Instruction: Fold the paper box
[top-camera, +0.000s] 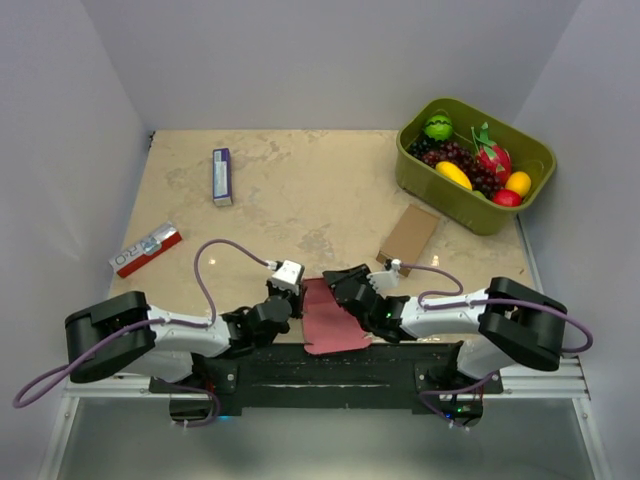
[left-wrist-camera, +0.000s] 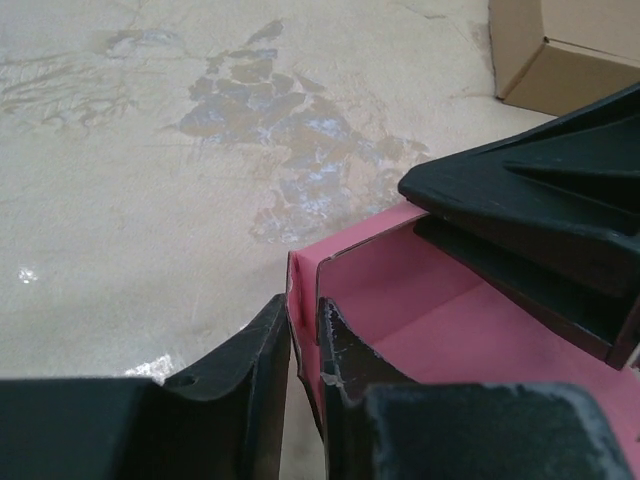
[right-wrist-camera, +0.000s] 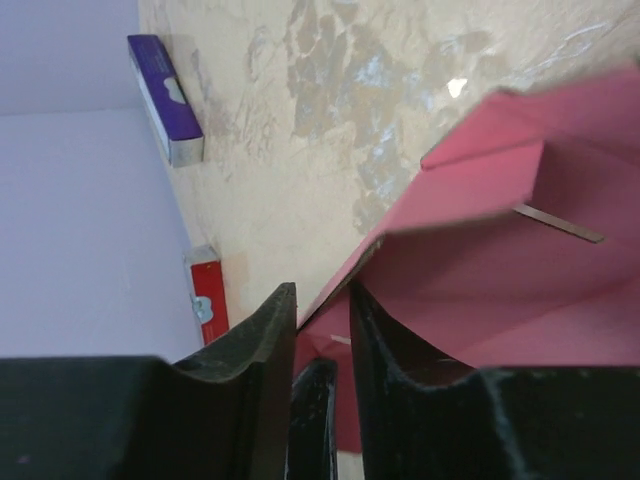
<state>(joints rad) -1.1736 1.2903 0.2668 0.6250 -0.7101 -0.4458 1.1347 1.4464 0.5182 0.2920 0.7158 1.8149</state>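
The paper box (top-camera: 328, 325) is thin pink-red card lying partly folded at the near table edge between the two arms. My left gripper (top-camera: 294, 300) is at its left side. In the left wrist view an upright flap of the box (left-wrist-camera: 303, 285) stands between the left gripper's (left-wrist-camera: 303, 312) jaws, which are a little apart. My right gripper (top-camera: 347, 287) reaches in from the right. Its jaws straddle the edge of a raised pink panel (right-wrist-camera: 500, 260) with a gap still showing, so the right gripper (right-wrist-camera: 322, 300) is open. The right fingers (left-wrist-camera: 530, 210) hang over the box's floor.
A brown cardboard box (top-camera: 409, 233) lies just behind the right gripper. A green basket (top-camera: 440, 190) of fruit stands at the back right. A purple-and-white packet (top-camera: 221, 176) lies at the back left, and a red-and-white packet (top-camera: 146, 248) at the left edge.
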